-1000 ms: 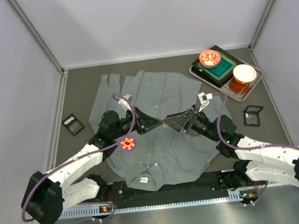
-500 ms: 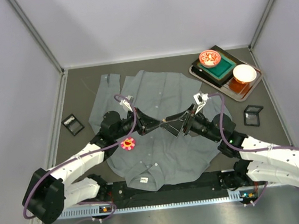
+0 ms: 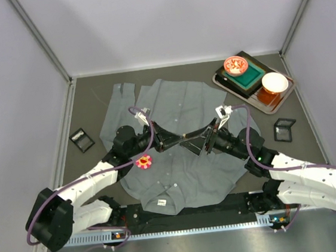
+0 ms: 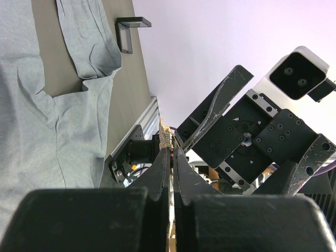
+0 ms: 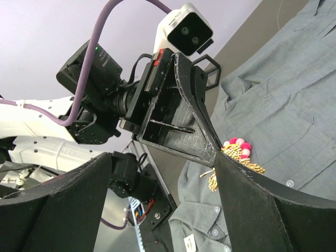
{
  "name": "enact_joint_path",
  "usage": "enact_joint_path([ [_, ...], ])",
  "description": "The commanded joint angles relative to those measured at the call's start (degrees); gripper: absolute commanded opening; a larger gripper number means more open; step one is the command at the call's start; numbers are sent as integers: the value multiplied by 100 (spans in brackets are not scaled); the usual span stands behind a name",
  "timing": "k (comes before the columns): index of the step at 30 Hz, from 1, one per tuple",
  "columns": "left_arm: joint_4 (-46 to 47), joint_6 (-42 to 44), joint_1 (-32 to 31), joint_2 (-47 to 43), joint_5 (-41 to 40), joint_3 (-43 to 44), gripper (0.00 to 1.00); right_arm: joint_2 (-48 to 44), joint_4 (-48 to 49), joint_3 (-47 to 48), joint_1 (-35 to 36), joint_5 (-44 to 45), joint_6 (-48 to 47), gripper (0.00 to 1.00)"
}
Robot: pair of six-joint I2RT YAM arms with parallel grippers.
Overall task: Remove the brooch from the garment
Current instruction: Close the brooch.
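The grey garment (image 3: 178,104) lies spread flat on the dark table; it also shows in the left wrist view (image 4: 31,105) and the right wrist view (image 5: 283,105). My left gripper (image 3: 184,138) (image 4: 170,149) is shut on a small gold brooch (image 4: 166,134), held above the middle of the shirt. My right gripper (image 3: 204,140) (image 5: 163,157) is open wide, its fingers either side of the left gripper's tip, with one fingertip (image 5: 220,157) right beside the brooch. A pink and yellow flower ornament (image 3: 143,161) sits on the shirt under the left arm.
A tray (image 3: 285,97) at the back right holds a red bowl (image 3: 235,66), a green block (image 3: 249,76) and a white bowl (image 3: 274,81). Small black stands sit at the left (image 3: 82,140) and right (image 3: 285,129). A metal rail (image 3: 190,226) runs along the near edge.
My right gripper has turned a little, still round the left gripper's tip. The left gripper has stayed almost still, shut on the brooch.
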Motion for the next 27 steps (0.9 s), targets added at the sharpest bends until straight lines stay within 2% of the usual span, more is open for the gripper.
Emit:
enact_joint_path([
  [1,581,-56,28,22,70,-43,0,-35,150,159,83,-100,44,79],
  [5,740,-126,37,39,97,-113,0,-70,63,212,92,-126,62,79],
  [8,793,-91,46,31,140,-140,0,-324,-498,387,92,84,-218,79],
  [13,942,5,63,48,369,-236,0,-782,-2349,1063,75,664,-694,84],
  [16,1196,14,55,83,553,-280,0,-870,-3141,1704,-66,638,-738,87],
  [20,1643,67,55,110,843,-228,0,-747,-3804,2005,-338,298,-624,88],
  [25,2207,76,55,127,1072,-201,0,-966,-3340,1296,-1119,-284,366,85],
  [27,2400,23,55,136,1107,-192,0,-1002,-2524,1005,-1191,-617,667,82],
])
